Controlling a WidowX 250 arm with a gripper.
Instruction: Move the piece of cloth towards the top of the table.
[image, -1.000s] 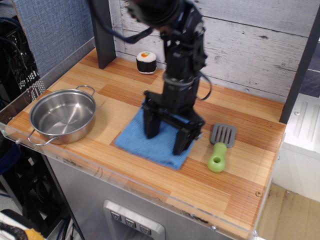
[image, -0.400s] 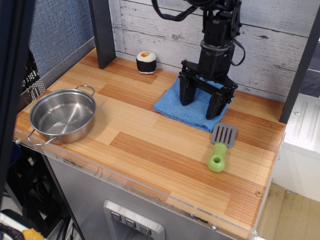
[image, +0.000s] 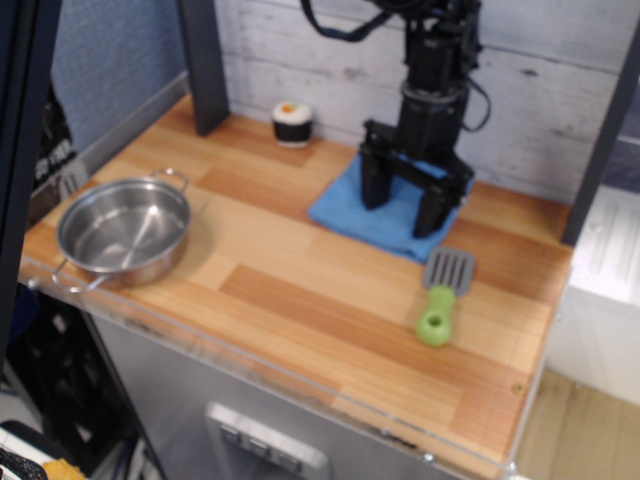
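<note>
A single view covers the scene. The camera sits above and in front of the table (image: 300, 300), off its front edge, and looks down at an angle toward the back edge and the plank wall (image: 560, 110). It stands at a moderate distance: the front-right, back-left and front-left corners are in frame. The picture is slightly blurred.

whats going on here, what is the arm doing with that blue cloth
A black robot arm has its gripper spread open, with both fingers planted on the blue cloth. The cloth lies flat near the back of the table, close to the plank wall. A steel pot sits at the left, a toy sushi roll at the back, and a spatula with a green handle just in front of the cloth.
</note>
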